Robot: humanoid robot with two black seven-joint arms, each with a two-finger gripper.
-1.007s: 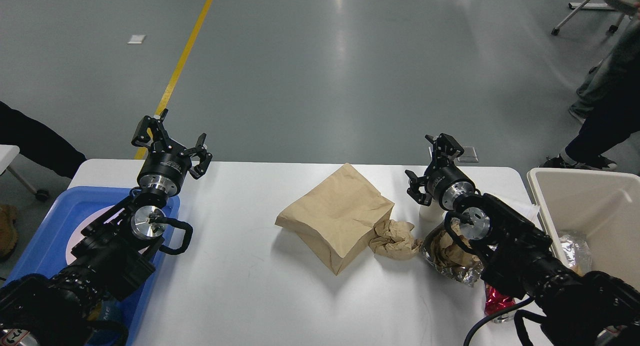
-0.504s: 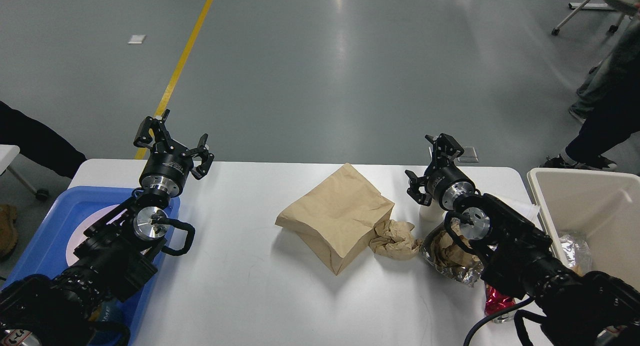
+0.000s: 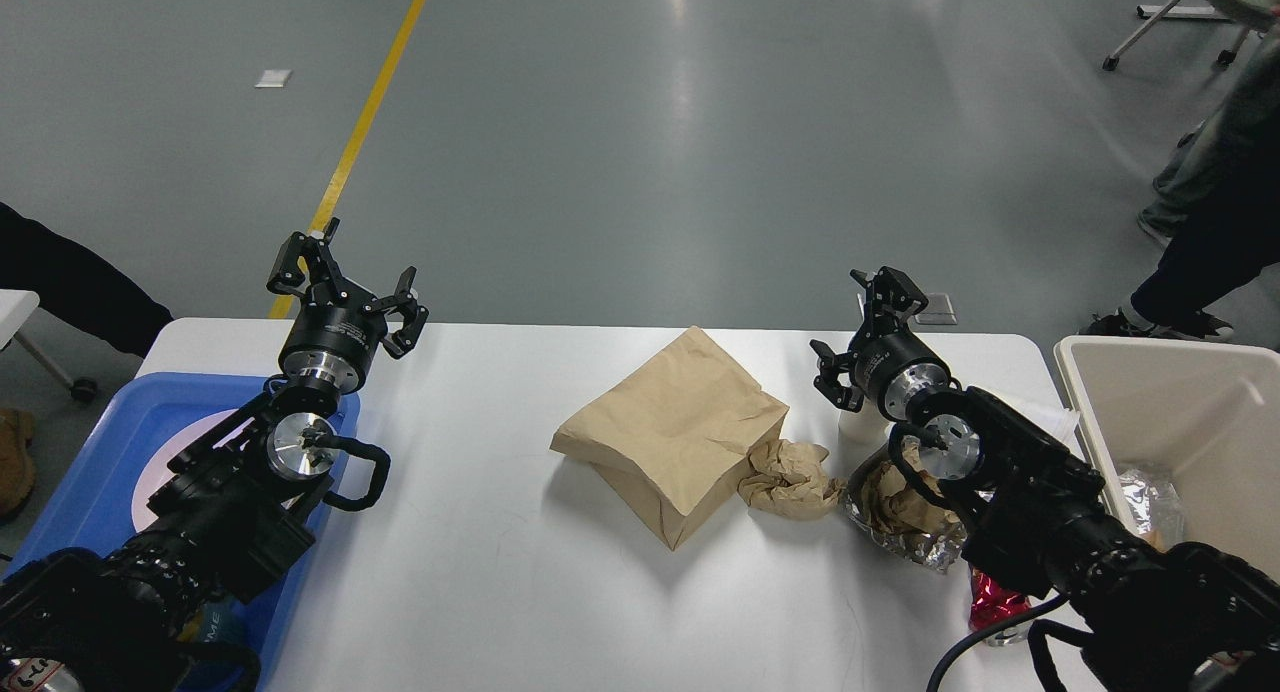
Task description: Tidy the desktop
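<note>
The white desktop (image 3: 480, 572) fills the lower view. On it lie a brown paper bag (image 3: 670, 432), a crumpled brown paper wad (image 3: 790, 479), crumpled foil with brown paper (image 3: 905, 517), a white cup (image 3: 860, 427) partly behind my right arm, and a red wrapper (image 3: 995, 604). My left gripper (image 3: 345, 282) is open and empty above the desktop's far left edge. My right gripper (image 3: 860, 317) is open and empty above the far right part, over the white cup.
A blue tray (image 3: 95, 472) with a white disc sits at the left under my left arm. A beige bin (image 3: 1180, 412) holding foil stands at the right. A person's legs (image 3: 1210, 232) and a chair base are on the floor beyond.
My left gripper has not moved. The right arm and the objects have not moved.
</note>
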